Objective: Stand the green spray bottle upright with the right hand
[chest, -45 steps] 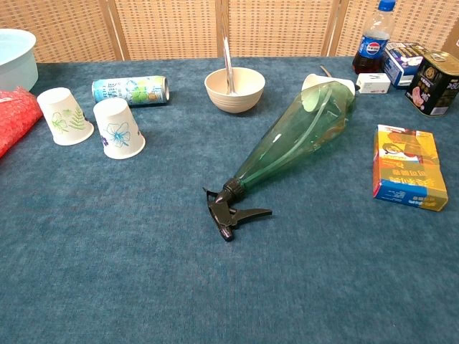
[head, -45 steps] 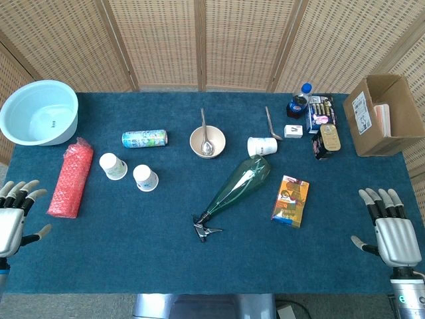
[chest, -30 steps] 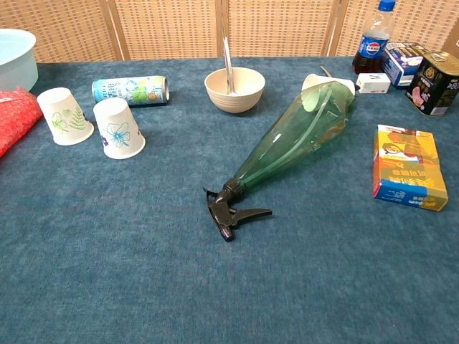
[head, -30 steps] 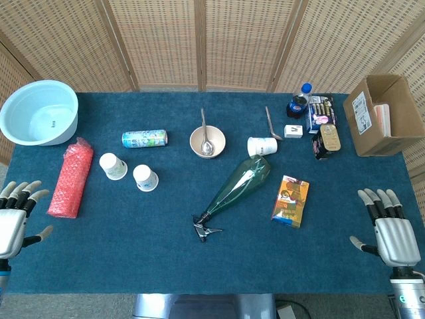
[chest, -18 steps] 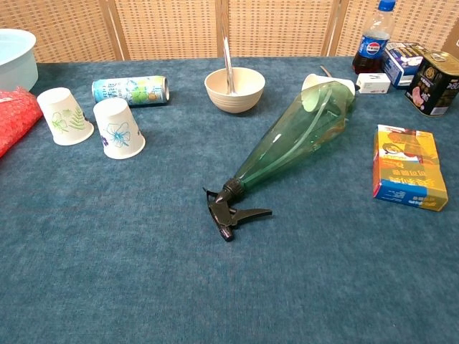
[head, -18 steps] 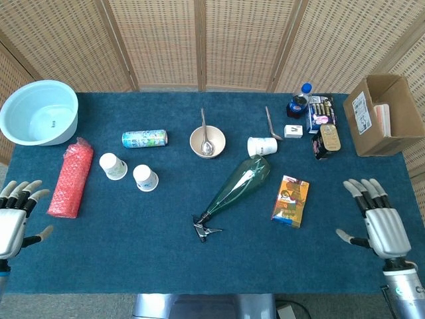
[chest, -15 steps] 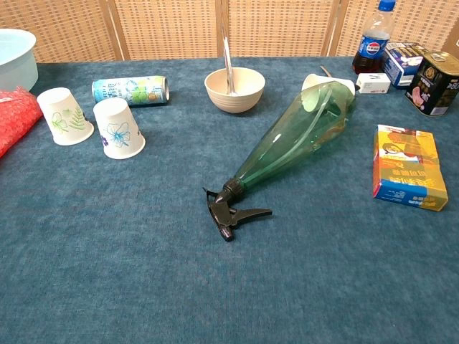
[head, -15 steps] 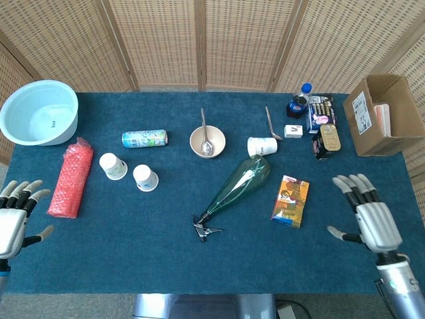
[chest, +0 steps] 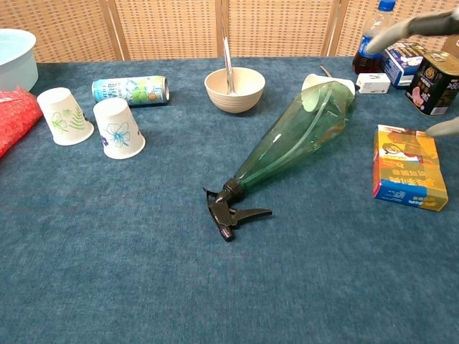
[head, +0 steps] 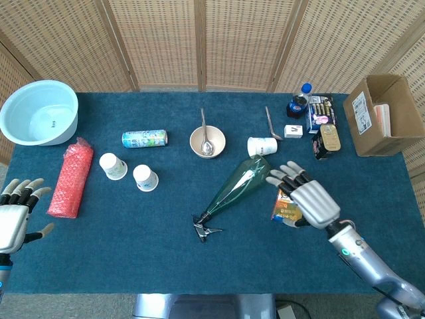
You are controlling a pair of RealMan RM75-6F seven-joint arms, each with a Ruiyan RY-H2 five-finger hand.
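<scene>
Green and see-through, the spray bottle [head: 238,187] lies on its side near the middle of the blue table [head: 166,246]. Its wide base points toward one o'clock, just beside a white paper cup [head: 262,146], and its black trigger head [head: 204,227] points toward seven o'clock. In the chest view the bottle [chest: 294,140] rests flat on the cloth along its whole length. Nothing of the task is done yet: the bottle has not been gripped, lifted or tipped up. What is left, as I judge it, is the whole of the work: closing on the body, swinging the base down and setting it to stand.

Seen from the head camera, the right hand [head: 307,198] hovers at about three o'clock of the bottle, over a yellow and blue box [head: 286,205] that it partly hides. Its fingers [head: 282,174] are spread apart and reach toward the bottle's wide end, close to it; whether they touch cannot be told. It holds nothing. The chest view shows only grey fingertips at the right edge.

Far off at the table's eight o'clock corner, the left hand [head: 16,214] sits idle, fingers apart, empty, well apart from the bottle and near a red bubble-wrap roll [head: 70,177].
</scene>
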